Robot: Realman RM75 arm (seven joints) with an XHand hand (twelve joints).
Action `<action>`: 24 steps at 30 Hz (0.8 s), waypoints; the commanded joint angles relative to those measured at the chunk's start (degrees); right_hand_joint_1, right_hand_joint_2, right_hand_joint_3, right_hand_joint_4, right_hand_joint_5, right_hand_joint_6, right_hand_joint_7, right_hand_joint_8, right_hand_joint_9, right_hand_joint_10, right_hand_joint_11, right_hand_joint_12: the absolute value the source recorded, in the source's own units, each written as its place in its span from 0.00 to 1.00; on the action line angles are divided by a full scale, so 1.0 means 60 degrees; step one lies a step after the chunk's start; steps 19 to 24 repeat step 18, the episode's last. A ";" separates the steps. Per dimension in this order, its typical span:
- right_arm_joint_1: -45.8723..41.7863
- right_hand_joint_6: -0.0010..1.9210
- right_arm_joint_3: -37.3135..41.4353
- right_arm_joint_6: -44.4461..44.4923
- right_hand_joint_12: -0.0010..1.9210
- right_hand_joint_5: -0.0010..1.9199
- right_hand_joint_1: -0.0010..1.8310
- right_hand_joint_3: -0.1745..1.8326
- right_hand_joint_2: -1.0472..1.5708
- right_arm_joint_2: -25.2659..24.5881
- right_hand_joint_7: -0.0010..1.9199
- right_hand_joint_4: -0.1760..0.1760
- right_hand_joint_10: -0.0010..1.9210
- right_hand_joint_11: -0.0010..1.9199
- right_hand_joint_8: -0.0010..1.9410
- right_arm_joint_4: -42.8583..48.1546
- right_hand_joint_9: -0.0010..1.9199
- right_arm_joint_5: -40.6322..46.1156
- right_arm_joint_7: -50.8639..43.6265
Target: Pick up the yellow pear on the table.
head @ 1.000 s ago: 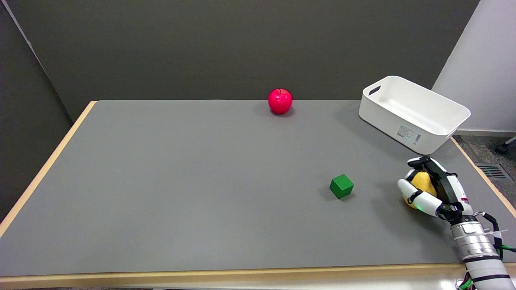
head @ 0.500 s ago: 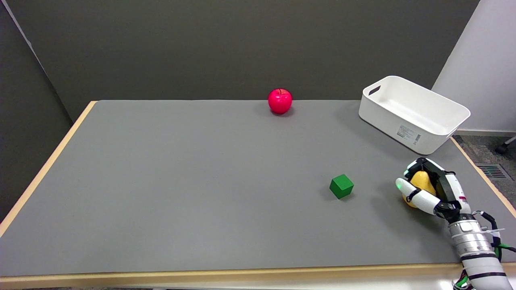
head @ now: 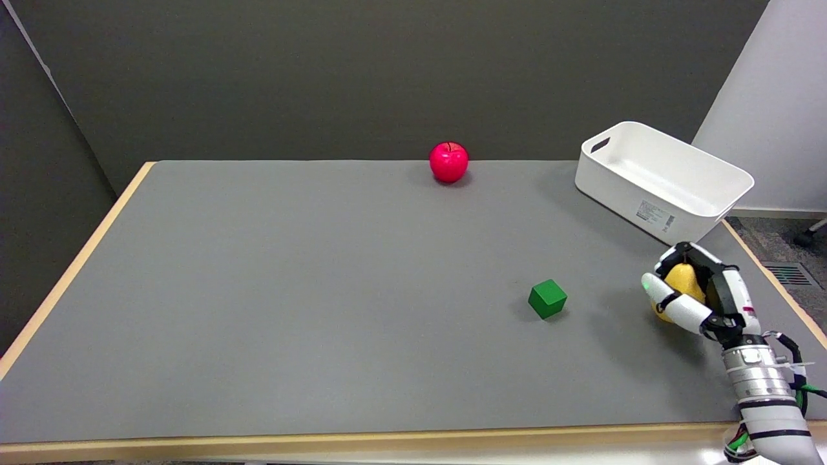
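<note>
Fingers (head: 672, 307) of the right hand (head: 701, 290) are wrapped around the yellow pear (head: 681, 282), which is gripped near the right edge of the grey table (head: 291, 290); the fruit is enclosed from above and below, with only part of its yellow skin seen between the fingers. Whether the pear is lifted clear of the tabletop or touching it cannot be told, though a shadow is cast beneath it on the mat. The hand is carried on a white arm with a metal wrist (head: 753, 374), reaching in from the lower right. To the left of the hand, well apart from it, a green cube (head: 547, 298) is set on the table. Beyond the hand and near it, a white bin (head: 659, 184) is placed at the table's right side. Far beyond and to the left, a red apple (head: 448, 161) is set at the far edge.
</note>
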 commanded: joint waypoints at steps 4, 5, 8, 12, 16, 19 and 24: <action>-0.1253 0.87 0.1847 0.1112 1.00 0.26 0.71 0.37 0.80 0.0410 0.36 0.18 0.96 0.24 0.77 0.3086 0.37 0.0014 -0.1238; -0.1301 0.87 0.1895 0.1136 1.00 0.26 0.71 0.37 0.80 0.0422 0.36 0.18 0.96 0.24 0.77 0.3227 0.37 0.0014 -0.1368; -0.1269 0.87 0.1925 0.1215 1.00 0.26 0.71 0.38 0.79 0.0423 0.36 0.18 0.96 0.26 0.78 0.3575 0.37 0.0014 -0.1611; -0.0987 0.87 0.1900 0.1125 1.00 0.26 0.71 0.37 0.80 0.0488 0.36 0.19 0.96 0.27 0.77 0.3928 0.37 0.0014 -0.1790; -0.0377 0.87 0.1832 0.0717 1.00 0.27 0.71 0.37 0.80 0.0727 0.36 0.19 0.96 0.27 0.77 0.4248 0.38 -0.0050 -0.2081; -0.0042 0.87 0.1830 0.0366 1.00 0.27 0.71 0.38 0.79 0.0879 0.36 0.19 0.96 0.28 0.77 0.4389 0.38 -0.0079 -0.2389; -0.0042 0.87 0.1830 0.0366 1.00 0.27 0.71 0.38 0.79 0.0879 0.36 0.19 0.96 0.28 0.77 0.4389 0.38 -0.0079 -0.2389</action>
